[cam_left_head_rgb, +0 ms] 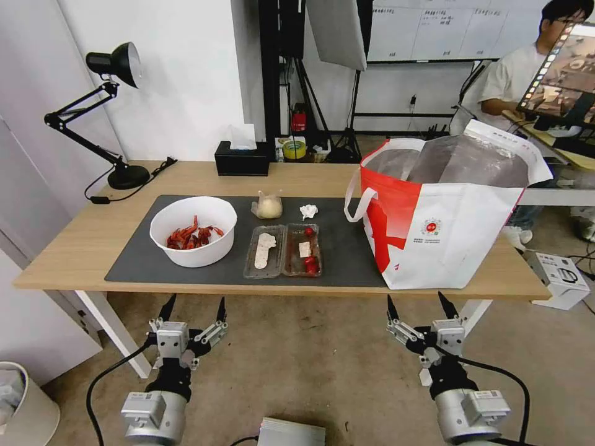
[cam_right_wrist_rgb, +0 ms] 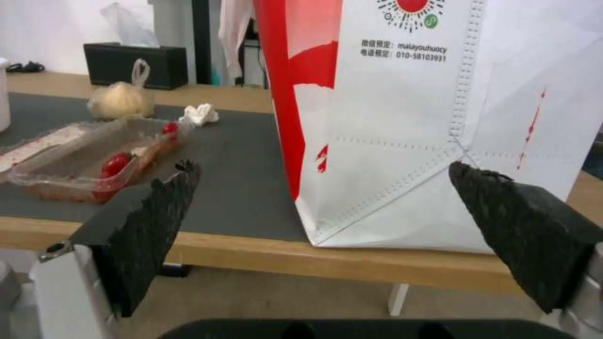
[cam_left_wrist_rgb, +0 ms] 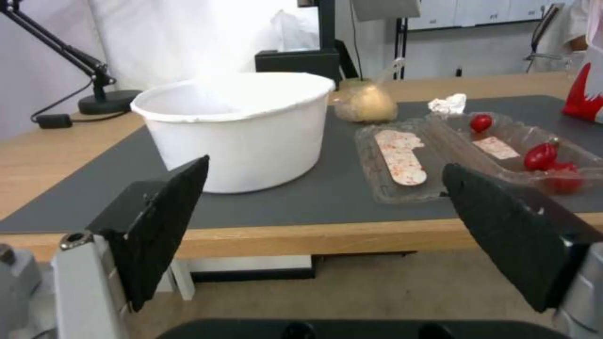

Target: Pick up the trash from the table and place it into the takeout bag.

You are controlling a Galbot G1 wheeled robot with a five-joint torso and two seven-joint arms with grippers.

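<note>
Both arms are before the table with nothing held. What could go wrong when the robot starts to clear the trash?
1. The clear tray lies open with loose red scraps; tilting it may spill them.
2. The takeout bag stands at the table edge, so a push could topple it.
3. The bowl looks wide for the left gripper, jaws open.

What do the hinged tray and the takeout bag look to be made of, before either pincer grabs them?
Hinged tray: thin clear plastic, glossy; the dark mat shows through it, and its rim looks slightly crumpled, so probably flimsy. Takeout bag: seems a woven or non-woven plastic fabric, matte white and red, with stitched seams visible in the right wrist view, and a wrinkled silver foil lining inside.
</note>
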